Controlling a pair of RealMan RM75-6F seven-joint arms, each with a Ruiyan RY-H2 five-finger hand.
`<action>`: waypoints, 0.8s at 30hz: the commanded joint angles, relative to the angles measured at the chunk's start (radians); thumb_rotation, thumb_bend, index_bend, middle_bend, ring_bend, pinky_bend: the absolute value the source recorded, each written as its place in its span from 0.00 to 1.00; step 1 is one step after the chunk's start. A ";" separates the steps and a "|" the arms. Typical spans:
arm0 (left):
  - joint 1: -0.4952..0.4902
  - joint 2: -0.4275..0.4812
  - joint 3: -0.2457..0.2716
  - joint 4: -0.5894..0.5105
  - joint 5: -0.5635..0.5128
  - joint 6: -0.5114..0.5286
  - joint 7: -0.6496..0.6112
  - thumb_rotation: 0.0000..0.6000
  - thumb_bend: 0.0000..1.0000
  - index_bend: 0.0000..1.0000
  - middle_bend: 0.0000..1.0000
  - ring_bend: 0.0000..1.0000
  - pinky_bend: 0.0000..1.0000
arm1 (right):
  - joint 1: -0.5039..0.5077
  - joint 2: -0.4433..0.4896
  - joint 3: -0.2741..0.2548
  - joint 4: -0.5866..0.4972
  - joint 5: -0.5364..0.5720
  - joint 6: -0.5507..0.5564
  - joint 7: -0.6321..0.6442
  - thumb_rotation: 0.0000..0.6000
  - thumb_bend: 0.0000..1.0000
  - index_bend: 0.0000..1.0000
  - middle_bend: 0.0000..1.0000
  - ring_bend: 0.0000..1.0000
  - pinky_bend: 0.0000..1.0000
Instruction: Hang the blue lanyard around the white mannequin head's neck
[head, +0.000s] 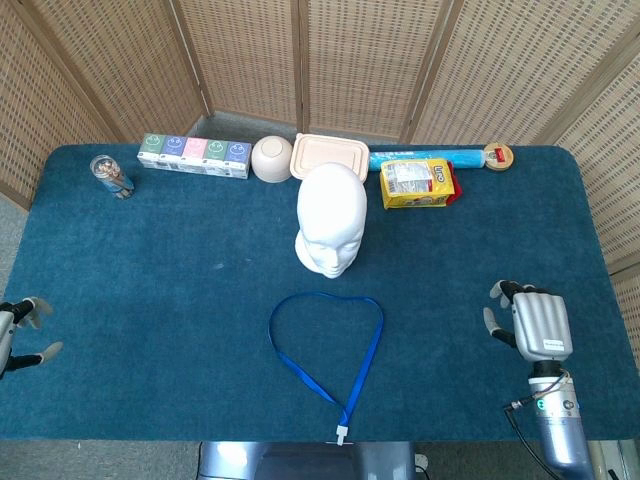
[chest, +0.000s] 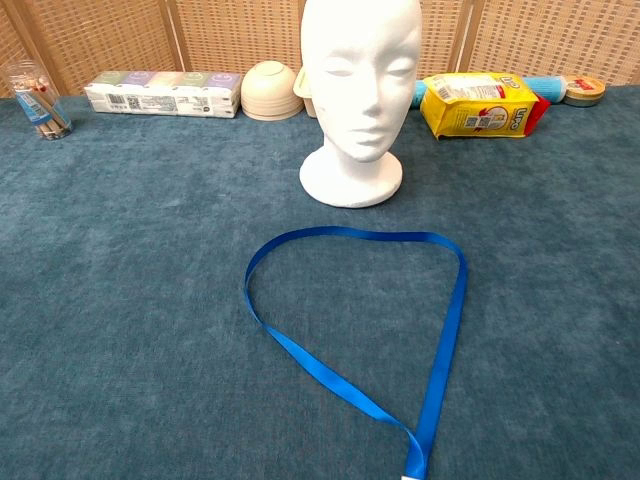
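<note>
At table's back left, glass jar (head: 110, 175) holding sticks

The mannequin head (head: 330, 232) stands upright near the middle of the table (head: 150, 300), facing the near edge. The lanyard (head: 330, 350) lies flat in a loop just before it, apart from its base, with the clip end (head: 342, 436) at the table's near edge. Behind the head, along the far edge, run from left to right a row of cartons (head: 194, 155), a bowl (head: 271, 159), a lidded box (head: 330, 155), a snack bag (head: 419, 183) with a rolled tube (head: 425, 157) behind it, and a small round tin (head: 498, 155). A glass (head: 110, 176) stands at the far left. The left hand (head: 18, 330) is at the near left edge, the right hand (head: 535, 325) near the near right corner, both well apart from the lanyard.
</note>
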 joint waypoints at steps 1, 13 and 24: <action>-0.001 0.002 -0.001 0.003 0.000 -0.002 -0.005 0.84 0.16 0.43 0.56 0.51 0.34 | 0.008 -0.012 0.001 -0.005 -0.002 -0.007 -0.009 0.79 0.43 0.44 0.54 0.54 0.54; -0.012 -0.004 -0.002 0.041 -0.006 -0.024 -0.024 0.84 0.16 0.43 0.56 0.51 0.34 | 0.073 -0.125 0.001 -0.003 0.050 -0.078 -0.102 0.80 0.43 0.42 0.54 0.57 0.57; -0.024 -0.007 -0.005 0.067 -0.009 -0.040 -0.032 0.85 0.16 0.43 0.56 0.51 0.34 | 0.140 -0.283 0.009 0.062 0.098 -0.110 -0.196 0.79 0.43 0.42 0.57 0.66 0.69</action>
